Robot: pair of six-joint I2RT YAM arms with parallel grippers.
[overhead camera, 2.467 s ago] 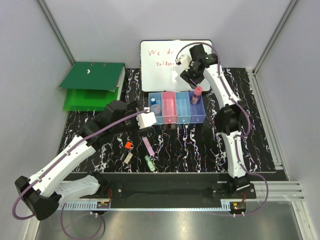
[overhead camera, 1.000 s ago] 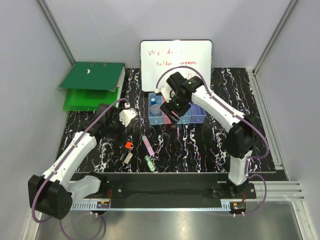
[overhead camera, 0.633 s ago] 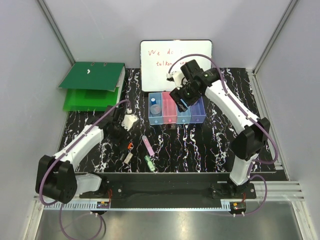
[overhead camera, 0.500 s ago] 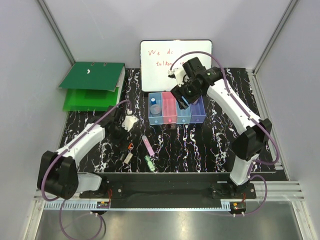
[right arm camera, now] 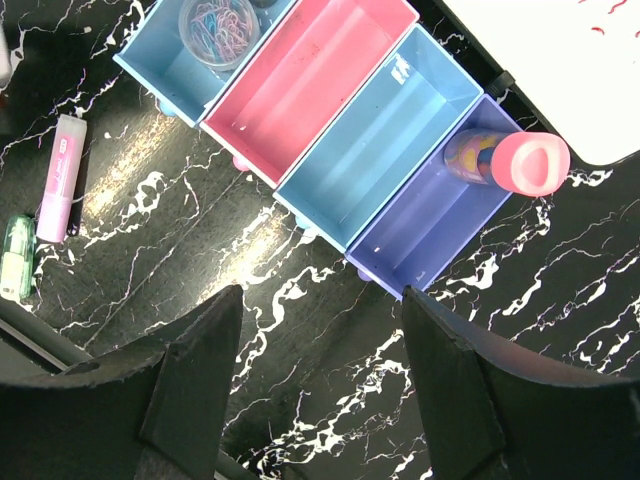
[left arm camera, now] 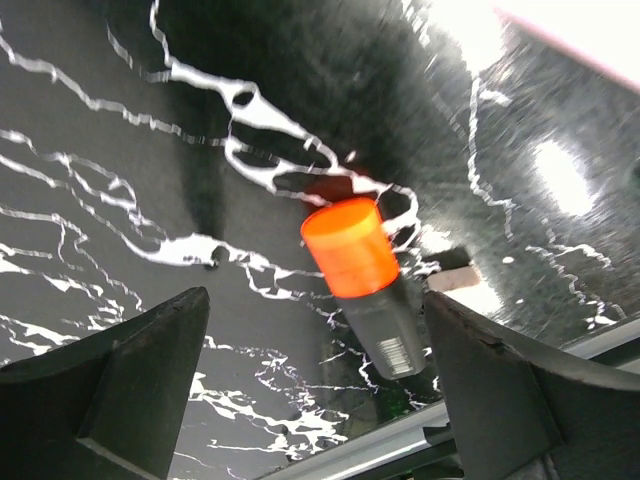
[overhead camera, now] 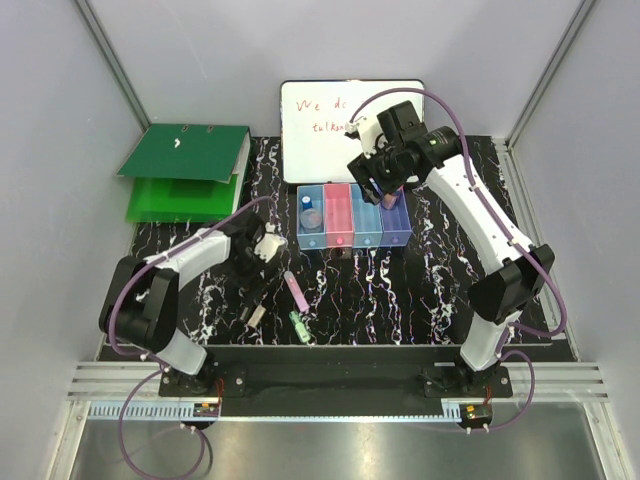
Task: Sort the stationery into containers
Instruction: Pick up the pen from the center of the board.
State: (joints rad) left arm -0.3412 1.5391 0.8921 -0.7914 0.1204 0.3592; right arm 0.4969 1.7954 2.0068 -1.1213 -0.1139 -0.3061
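The four joined bins point(overhead camera: 352, 238) stand mid-table. In the right wrist view the first light blue bin point(right arm camera: 165, 68) holds a clear tub of coloured clips point(right arm camera: 218, 25); the pink bin point(right arm camera: 310, 85) and second blue bin point(right arm camera: 380, 140) look empty. The purple bin point(right arm camera: 425, 235) holds the pink-capped tube point(right arm camera: 510, 165). My right gripper point(right arm camera: 320, 385) is open and empty, high over the bins' front. My left gripper point(left arm camera: 315, 390) is open, with the orange-red piece point(left arm camera: 350, 245) lying between its fingers. The lilac stick point(overhead camera: 296, 291), green clip point(overhead camera: 297, 325) and grey-white block point(overhead camera: 254, 315) lie on the table.
A whiteboard with red writing point(overhead camera: 352, 115) lies behind the bins. A green ring binder point(overhead camera: 185, 170) lies at the back left. The table top is black marble-patterned, with a metal rail along the near edge.
The right gripper was open just above the pink-capped tube in the purple bin; the tube still stands in it and the gripper is empty. The left gripper pulled back from the bins to the orange-red piece.
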